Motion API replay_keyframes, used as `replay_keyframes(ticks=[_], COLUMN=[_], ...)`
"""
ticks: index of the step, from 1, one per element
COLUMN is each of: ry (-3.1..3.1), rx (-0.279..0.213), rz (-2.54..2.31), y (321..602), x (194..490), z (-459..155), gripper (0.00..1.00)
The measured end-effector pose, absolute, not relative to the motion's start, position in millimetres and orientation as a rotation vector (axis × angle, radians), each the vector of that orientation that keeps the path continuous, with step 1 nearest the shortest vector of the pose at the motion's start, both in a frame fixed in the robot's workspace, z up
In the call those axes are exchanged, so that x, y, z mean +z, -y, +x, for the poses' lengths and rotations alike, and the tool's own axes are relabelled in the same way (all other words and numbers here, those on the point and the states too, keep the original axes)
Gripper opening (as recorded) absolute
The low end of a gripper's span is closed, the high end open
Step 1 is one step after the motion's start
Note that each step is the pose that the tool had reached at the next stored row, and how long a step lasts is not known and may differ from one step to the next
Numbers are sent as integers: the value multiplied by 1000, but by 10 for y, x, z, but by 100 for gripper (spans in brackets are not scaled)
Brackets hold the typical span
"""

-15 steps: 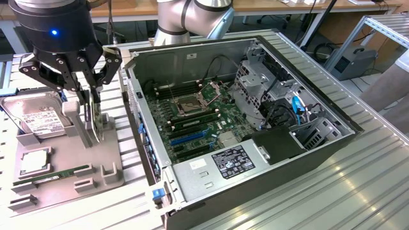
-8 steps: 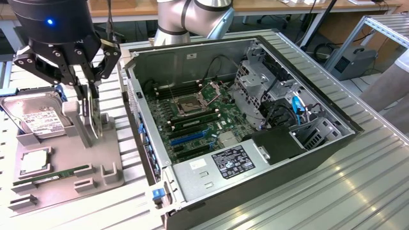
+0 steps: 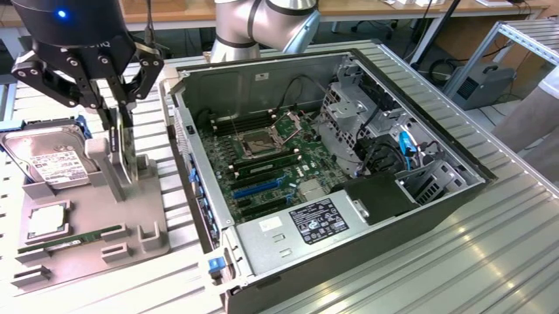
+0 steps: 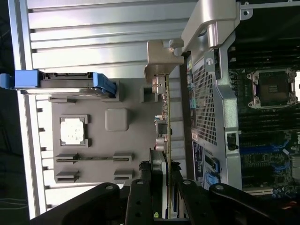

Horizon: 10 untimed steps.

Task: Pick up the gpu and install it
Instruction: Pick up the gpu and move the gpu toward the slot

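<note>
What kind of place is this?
Probably a robotics lab or workshop: a robot arm beside an open computer case on a metal table, with a tray of computer parts.

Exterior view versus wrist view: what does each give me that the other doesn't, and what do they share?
Exterior view: the robot arm, the whole open computer case, its power supply and drive cage.

Wrist view: the silver end bracket of the graphics card, seen edge-on, and the outer face of the case's perforated rear panel.

Both: the hand at the upright graphics card in the tray, the hard drive, the loose processor chip and the motherboard's processor socket.
</note>
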<state>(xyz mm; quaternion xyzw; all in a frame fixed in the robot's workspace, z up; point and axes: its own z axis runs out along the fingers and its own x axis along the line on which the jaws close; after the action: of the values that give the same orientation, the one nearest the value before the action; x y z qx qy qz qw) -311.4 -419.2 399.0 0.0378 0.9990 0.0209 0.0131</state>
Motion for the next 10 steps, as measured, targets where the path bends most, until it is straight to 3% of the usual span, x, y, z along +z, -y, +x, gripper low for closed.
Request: replay_keyframes(ticks=[10], ry=[-3112], rx=[65], rz=[118], y=[4192], x=[4110], z=[-3114], gripper=[27])
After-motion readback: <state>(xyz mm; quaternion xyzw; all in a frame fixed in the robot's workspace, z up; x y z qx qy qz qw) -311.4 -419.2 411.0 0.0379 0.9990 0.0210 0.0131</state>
